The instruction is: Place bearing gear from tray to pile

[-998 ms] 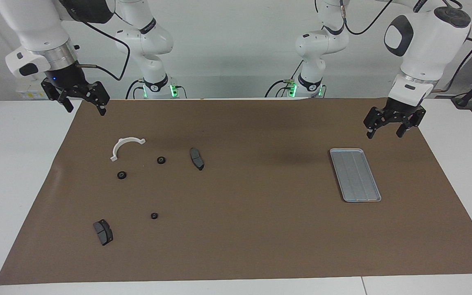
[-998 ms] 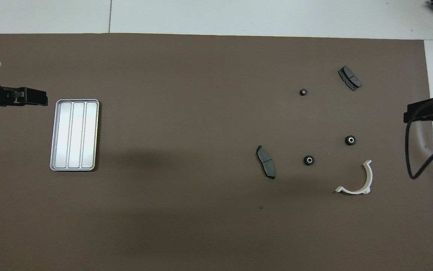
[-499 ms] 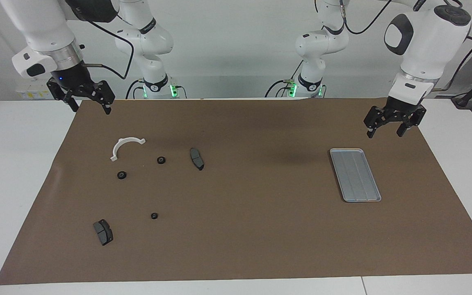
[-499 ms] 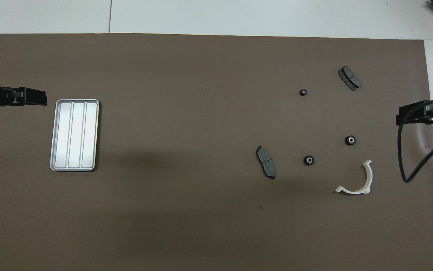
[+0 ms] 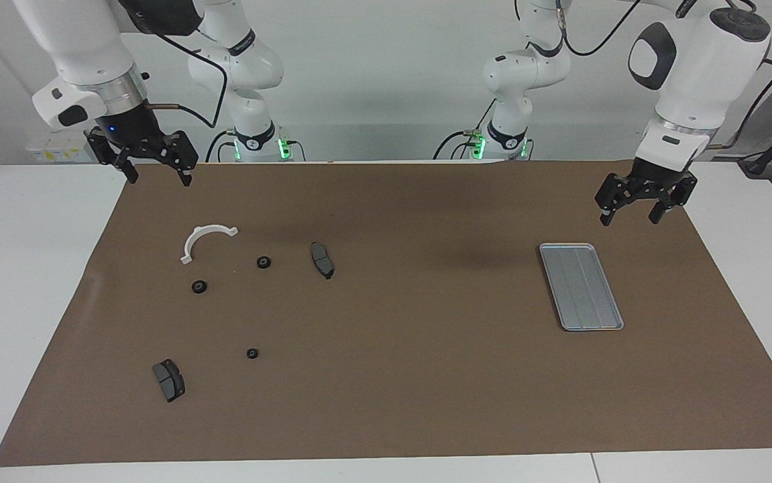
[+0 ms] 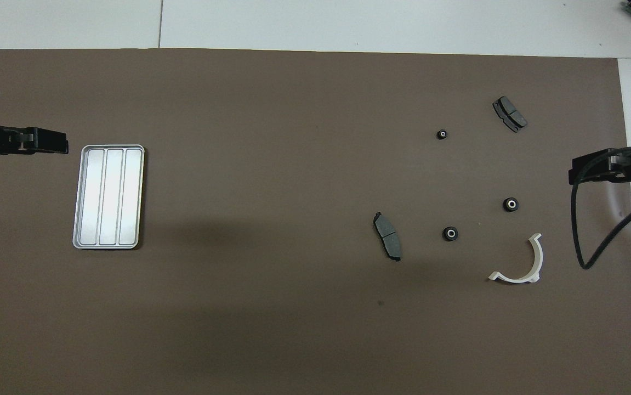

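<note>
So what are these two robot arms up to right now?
Nothing is being held. The left hand hangs open above the mat near the silver tray, which has nothing in it. The right hand hangs open over the mat's right edge, by the white bracket. Three small black bearing gears and two brake pads lie scattered near that bracket.
</note>
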